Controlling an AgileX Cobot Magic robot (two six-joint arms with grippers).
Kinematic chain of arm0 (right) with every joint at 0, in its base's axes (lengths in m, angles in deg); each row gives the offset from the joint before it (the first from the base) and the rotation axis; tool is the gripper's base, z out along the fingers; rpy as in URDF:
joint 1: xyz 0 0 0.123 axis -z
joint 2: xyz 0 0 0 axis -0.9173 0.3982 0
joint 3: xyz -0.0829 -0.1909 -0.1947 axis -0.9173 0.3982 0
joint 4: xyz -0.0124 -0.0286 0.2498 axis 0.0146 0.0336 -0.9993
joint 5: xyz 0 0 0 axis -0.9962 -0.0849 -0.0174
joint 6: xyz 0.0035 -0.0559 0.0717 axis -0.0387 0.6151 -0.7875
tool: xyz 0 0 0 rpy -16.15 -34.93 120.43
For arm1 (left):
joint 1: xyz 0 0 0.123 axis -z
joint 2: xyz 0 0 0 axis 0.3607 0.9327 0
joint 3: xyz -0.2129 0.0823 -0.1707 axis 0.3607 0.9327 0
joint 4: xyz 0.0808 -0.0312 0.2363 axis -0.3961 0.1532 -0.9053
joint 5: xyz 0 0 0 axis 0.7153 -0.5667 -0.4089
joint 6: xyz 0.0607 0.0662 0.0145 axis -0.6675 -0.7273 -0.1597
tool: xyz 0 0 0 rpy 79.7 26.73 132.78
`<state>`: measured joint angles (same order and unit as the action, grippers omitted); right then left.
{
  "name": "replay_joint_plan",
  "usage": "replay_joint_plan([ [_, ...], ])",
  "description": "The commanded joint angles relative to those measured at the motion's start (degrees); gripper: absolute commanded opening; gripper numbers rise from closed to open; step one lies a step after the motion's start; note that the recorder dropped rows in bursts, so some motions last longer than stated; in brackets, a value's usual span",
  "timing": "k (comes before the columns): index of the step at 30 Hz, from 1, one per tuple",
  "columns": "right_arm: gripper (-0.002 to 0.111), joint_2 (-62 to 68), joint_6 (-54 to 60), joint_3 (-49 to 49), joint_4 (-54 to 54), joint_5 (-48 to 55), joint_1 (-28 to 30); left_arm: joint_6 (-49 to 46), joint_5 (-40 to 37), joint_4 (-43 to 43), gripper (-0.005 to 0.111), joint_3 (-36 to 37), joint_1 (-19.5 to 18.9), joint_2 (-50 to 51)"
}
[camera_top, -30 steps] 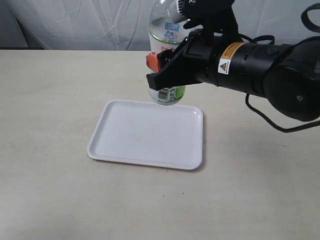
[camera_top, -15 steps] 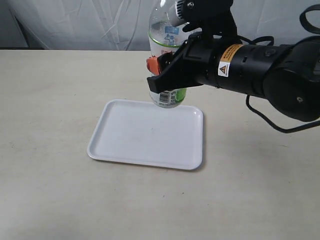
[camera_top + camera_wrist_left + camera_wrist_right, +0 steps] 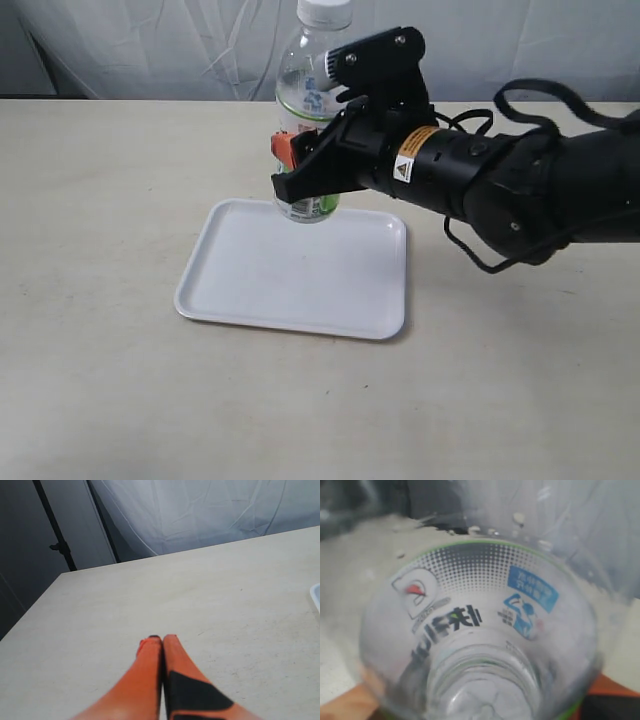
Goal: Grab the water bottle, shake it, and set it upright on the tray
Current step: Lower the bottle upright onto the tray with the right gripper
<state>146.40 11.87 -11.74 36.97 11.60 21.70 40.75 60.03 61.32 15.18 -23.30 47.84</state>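
Observation:
The water bottle (image 3: 307, 110) is upright, white cap on top, held in the air over the far edge of the white tray (image 3: 290, 275). My right gripper (image 3: 300, 170) is shut on its labelled middle, orange pads on either side. In the right wrist view the bottle (image 3: 480, 640) fills the picture, its label and clear shoulder blurred, with an orange finger (image 3: 345, 705) at its side. My left gripper (image 3: 160, 640) is shut with nothing in it, hovering over bare table; it does not show in the exterior view.
The beige table (image 3: 100, 200) spreads round the tray. A white cloth backdrop (image 3: 150, 50) hangs behind. A corner of the tray (image 3: 316, 595) shows at the edge of the left wrist view. The right arm's black cable (image 3: 470, 250) loops above the table.
My right gripper has carried the bottle left and down, and the cap has come into view at the top. The arm has tilted lower over the table.

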Motion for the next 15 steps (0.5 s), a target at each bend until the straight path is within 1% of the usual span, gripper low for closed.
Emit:
replay_joint_plan([
  [1, -0.001, 5.2, 1.0, -0.2, -0.2, -8.2, 0.8, 0.3, 0.8, 0.0, 0.000, 0.1, 0.0, -0.2],
  [5, -0.001, 11.4, 2.3, -0.3, -0.1, -16.6, 0.8, 0.3, 0.8, 0.0, 0.000, 0.1, 0.0, -0.2],
  [8, -0.001, 15.2, 2.7, -0.3, -0.1, -21.0, 0.8, 0.3, 0.8, 0.0, 0.000, 0.1, 0.0, -0.2],
  [12, -0.001, 18.4, 2.7, -0.3, -0.1, -23.7, 0.8, 0.3, 0.8, 0.0, 0.000, 0.1, 0.0, -0.2],
  [15, -0.001, 19.0, 2.7, -0.3, 0.1, -23.7, 0.8, 0.3, 0.8, 0.0, 0.000, 0.1, 0.0, -0.2],
])
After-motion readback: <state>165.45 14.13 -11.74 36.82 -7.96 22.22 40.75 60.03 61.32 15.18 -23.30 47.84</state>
